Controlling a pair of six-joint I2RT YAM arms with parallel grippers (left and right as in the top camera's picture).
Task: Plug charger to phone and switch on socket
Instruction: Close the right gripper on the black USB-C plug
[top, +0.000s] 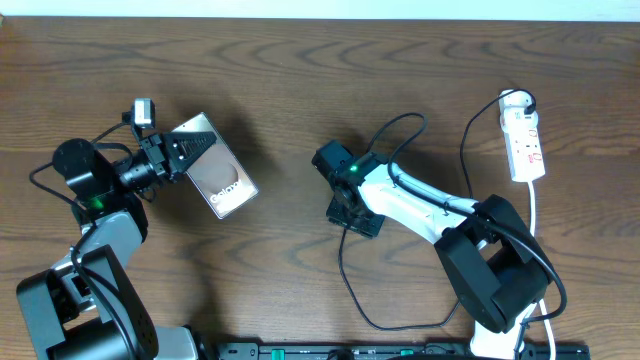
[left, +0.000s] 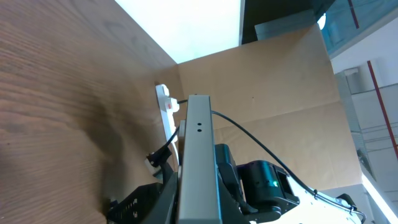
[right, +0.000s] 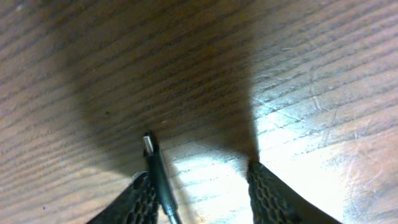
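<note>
Our left hand (top: 178, 155) is closed on the phone (top: 218, 178) and seems to hold it up off the tabletop (top: 300, 80), tipped at a slant. Our right hand (right: 200, 180) is down low over the wood with its fingers apart, holding nothing. The little plug tip of the charger (right: 149, 144) lies right beside one finger, not in the middle of the gap.

That is our worry. If we close now, we think the thin plug could slip out or twist sideways. Then it would not fit the phone's small hole. The cable loops could also tug it away. The socket (top: 523, 135) lies well apart, near the right edge, so its switch must wait.
</note>
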